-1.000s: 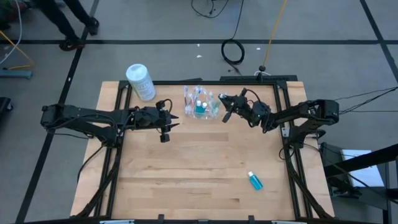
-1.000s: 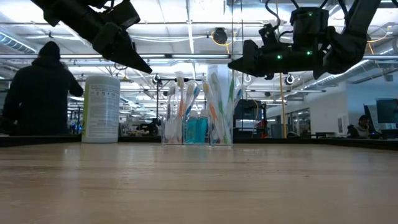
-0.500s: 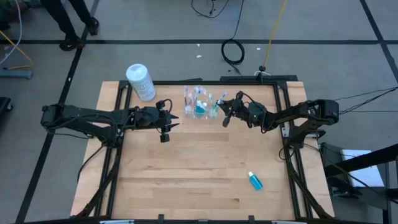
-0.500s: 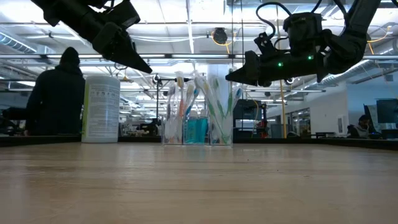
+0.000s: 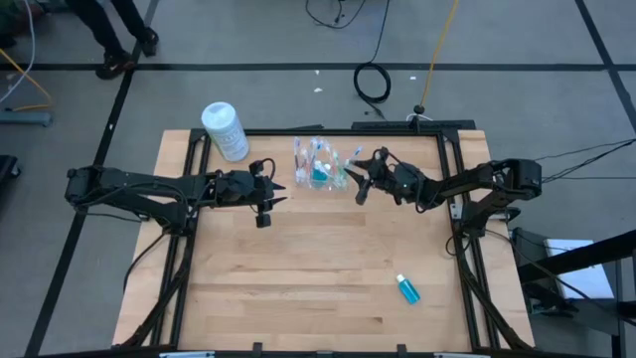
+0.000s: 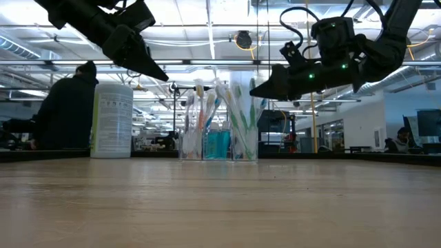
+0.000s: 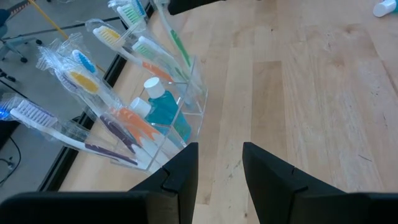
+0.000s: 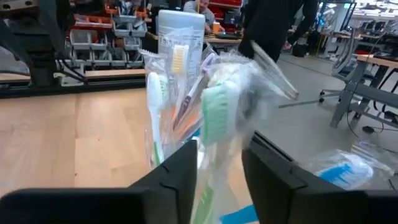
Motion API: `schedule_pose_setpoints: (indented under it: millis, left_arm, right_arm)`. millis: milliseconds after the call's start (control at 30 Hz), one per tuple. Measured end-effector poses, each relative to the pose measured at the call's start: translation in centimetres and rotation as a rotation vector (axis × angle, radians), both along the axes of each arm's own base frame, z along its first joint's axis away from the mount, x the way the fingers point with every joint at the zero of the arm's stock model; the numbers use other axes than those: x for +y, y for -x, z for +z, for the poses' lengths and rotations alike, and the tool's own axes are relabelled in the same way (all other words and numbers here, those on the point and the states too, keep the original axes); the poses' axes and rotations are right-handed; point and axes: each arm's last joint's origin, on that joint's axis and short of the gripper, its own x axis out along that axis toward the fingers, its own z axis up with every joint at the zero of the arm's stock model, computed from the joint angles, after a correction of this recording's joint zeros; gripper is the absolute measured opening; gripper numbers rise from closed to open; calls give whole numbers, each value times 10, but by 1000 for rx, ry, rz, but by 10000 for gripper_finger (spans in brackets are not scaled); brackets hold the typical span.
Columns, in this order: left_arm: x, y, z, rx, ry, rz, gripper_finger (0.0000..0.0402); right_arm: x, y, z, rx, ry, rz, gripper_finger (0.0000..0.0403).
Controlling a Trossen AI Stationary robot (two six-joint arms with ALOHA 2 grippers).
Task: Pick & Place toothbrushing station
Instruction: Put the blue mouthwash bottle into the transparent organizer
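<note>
The right gripper (image 5: 354,179), fingers parted around a wrapped green toothbrush (image 8: 214,127), hovers beside the toothbrushing station (image 5: 320,167) at the worktop's (image 5: 318,278) far edge. The left gripper (image 5: 281,195), open and empty, waits near the station's other side.
</note>
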Motion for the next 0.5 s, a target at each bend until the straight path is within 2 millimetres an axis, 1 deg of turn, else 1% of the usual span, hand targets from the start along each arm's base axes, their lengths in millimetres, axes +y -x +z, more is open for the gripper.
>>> schedule_pose_setpoints:
  millis: [200,367,500]
  left_arm:
    - [0,0,0,0,0,0,131]
    - [0,0,0,-1,0,0,131]
    - [0,0,0,-1,0,0,131]
  right_arm:
    - [3,3,12,-54,-5,6,162]
    - [15,6,26,-86,13,47,178]
    - [30,8,28,-32,-28,95,180]
